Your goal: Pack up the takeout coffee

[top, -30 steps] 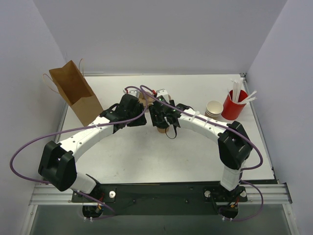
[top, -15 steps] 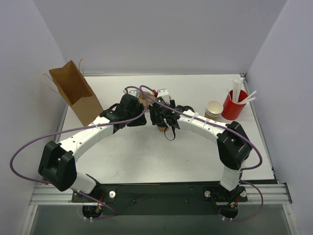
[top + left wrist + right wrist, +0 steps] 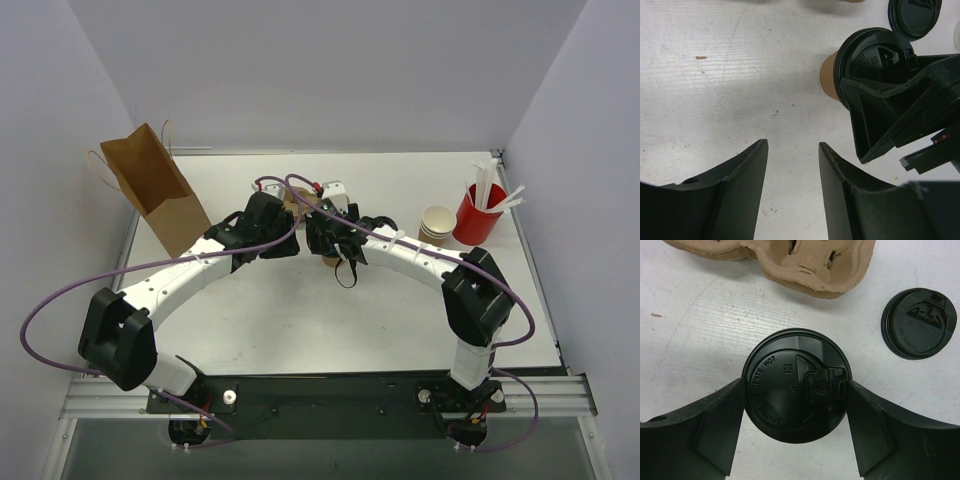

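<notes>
The takeout coffee [image 3: 790, 385], a brown paper cup with a black lid, stands on the white table. In the left wrist view its brown side [image 3: 828, 80] shows under the lid. My right gripper [image 3: 796, 390] is closed around it, with both fingers touching the lid's rim on the left and right. From above, the cup [image 3: 330, 261] is mostly hidden under the right gripper [image 3: 328, 246]. My left gripper [image 3: 792, 145] is open and empty over bare table, just left of the cup.
A moulded cardboard cup carrier [image 3: 805, 262] lies just beyond the cup. A spare black lid [image 3: 918, 322] lies to its right. An open brown paper bag [image 3: 155, 190] stands at the far left. A stack of tan cups [image 3: 437, 222] and a red cup with white sticks [image 3: 477, 215] stand at the right.
The right gripper and the cup have shifted slightly away from the near edge. The left arm has not visibly moved.
</notes>
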